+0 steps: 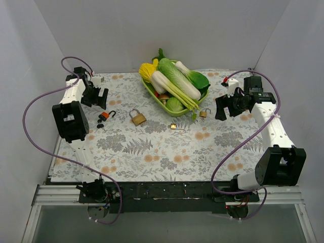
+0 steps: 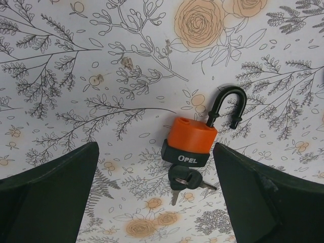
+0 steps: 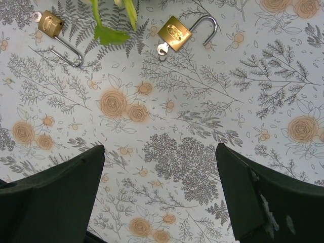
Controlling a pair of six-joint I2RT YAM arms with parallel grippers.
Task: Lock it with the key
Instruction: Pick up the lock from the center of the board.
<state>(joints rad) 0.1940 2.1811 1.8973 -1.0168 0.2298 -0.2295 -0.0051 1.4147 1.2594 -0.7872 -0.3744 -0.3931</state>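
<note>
We read OPEL on the orange padlock (image 2: 190, 139): shackle open, key (image 2: 183, 180) at its base, on the cloth (image 2: 61, 91) under the left gripper (image 2: 154, 152), spread wide, empty. Right gripper (image 3: 159, 152) likewise.

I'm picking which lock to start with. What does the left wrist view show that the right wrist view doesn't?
Only the left wrist: an orange padlock, black shackle swung open, keys at its base. Only the right wrist: a larger brass padlock, shackle open, a smaller brass padlock, a green leaf. Both: the floral tablecloth and open jaws holding nothing.
</note>
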